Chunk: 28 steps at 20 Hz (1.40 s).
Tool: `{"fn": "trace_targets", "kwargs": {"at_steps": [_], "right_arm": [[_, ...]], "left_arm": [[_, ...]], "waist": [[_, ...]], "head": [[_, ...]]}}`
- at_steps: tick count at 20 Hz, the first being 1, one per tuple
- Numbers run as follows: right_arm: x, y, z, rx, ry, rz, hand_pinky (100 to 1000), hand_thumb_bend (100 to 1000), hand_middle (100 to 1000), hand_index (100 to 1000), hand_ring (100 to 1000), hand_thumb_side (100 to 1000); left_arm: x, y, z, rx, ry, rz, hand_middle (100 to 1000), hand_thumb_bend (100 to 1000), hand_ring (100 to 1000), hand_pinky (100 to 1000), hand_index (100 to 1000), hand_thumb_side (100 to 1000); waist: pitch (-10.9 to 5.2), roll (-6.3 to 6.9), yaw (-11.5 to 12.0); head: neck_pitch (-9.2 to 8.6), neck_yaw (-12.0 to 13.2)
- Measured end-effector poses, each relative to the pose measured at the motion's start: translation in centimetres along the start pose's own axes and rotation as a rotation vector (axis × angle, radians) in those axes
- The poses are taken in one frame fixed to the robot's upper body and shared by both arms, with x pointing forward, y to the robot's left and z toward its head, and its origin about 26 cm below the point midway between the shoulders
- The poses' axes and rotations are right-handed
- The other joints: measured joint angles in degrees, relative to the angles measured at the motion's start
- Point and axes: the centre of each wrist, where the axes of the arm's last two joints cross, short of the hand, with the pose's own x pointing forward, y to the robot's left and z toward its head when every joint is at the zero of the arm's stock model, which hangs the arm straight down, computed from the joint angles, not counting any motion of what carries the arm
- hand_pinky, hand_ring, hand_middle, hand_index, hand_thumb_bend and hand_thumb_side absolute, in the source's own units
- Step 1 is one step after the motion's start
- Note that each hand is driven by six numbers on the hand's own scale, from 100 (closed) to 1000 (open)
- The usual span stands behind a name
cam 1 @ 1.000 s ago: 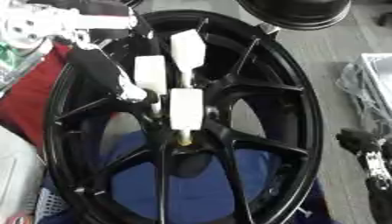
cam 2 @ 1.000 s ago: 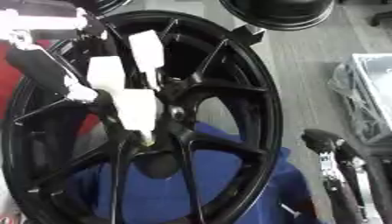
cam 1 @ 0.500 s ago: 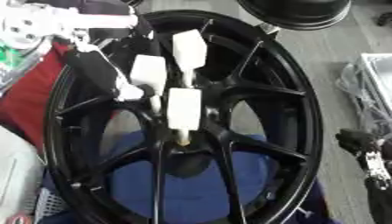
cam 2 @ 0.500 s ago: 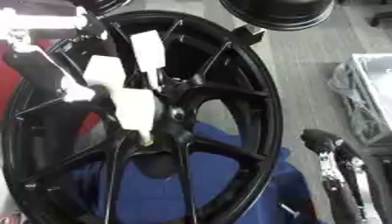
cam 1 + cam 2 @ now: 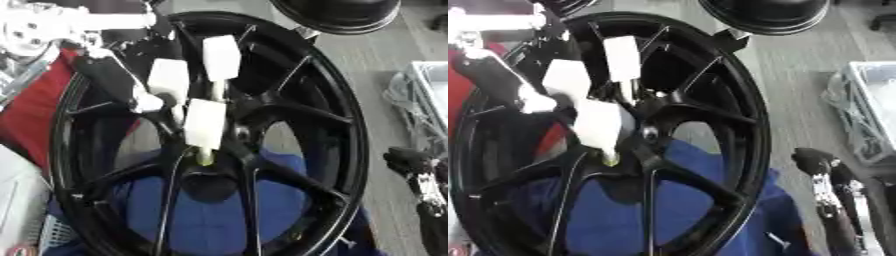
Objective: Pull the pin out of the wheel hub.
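- Two risks ahead, both at the wheel hub (image 5: 229, 131).
- Left hand (image 5: 188, 95) over hub, dark fingers (image 5: 206, 123) at a white-headed pin (image 5: 205, 159), yellowish tip below.
- Could slip off if tugged askew; could jam if tilted.
- Right hand (image 5: 826, 172) right of wheel (image 5: 341, 150), idle, fingers unclear.

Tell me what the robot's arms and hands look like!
The left hand has black fingers with silvery joints, and its arm at the top left is pale silver-white with round joints. The right hand, low at the right edge, is mostly black with small light metal bits along it. No cables or markings can be made out.
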Motion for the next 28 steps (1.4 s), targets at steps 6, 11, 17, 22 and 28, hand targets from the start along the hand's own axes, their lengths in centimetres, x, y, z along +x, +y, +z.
{"fn": "trace_targets", "kwargs": {"at_steps": [6,11,17,22,28], "right_arm": [[-0.1,-0.1,0.2,-0.004,0.002,0.001,841,100,716,700,778,689],[-0.2,-0.2,0.3,-0.014,0.005,0.008,841,100,717,700,778,685],[-0.2,-0.4,0.5,-0.025,0.005,0.015,842,100,717,701,778,675],[-0.3,-0.7,0.7,-0.044,-0.002,0.028,842,100,718,701,778,657],[-0.3,-1.1,0.6,-0.084,-0.022,0.031,842,100,718,702,778,646]], "left_arm": [[0.4,2.4,2.6,0.177,-0.025,0.02,438,207,484,425,363,100],[-1.4,4.4,5.8,0.352,0.026,0.093,428,226,475,402,343,100],[-6.0,4.8,9.1,0.528,0.189,0.205,425,240,471,383,336,100],[-12.1,3.9,11.9,0.676,0.424,0.319,426,242,471,378,337,100],[-17.3,0.7,14.0,0.762,0.643,0.388,438,231,479,402,373,100]], "waist": [[-0.21,0.28,0.9],[-0.44,0.32,1.9],[-0.76,-0.02,2.8],[-0.82,-0.23,3.7],[-0.84,-0.89,4.7]], "head": [[0.05,-0.6],[0.39,-1.6],[0.64,-2.7],[1.13,-3.3],[1.57,-3.9]]}}
